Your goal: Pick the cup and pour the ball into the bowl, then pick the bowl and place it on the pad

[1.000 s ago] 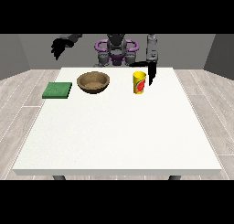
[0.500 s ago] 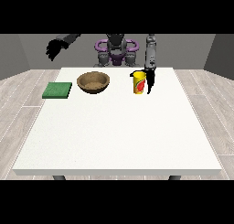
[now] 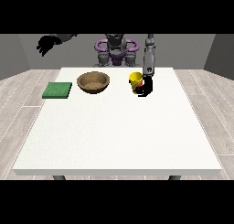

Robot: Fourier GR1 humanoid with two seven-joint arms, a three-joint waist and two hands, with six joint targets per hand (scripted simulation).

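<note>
Even, bright light; faint shadows

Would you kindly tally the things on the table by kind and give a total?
Cup: 1, yellow
Bowl: 1, brown
Pad: 1, green
Total: 3. No ball can be made out from this view.

The hand at the view's right (image 3: 146,87), which hung clear of the yellow cup (image 3: 135,81) a second ago, has come down against the cup's right side, and its fingers appear to wrap it. The hand at the view's left (image 3: 45,44) has swung farther outward from the cup and higher.
</note>
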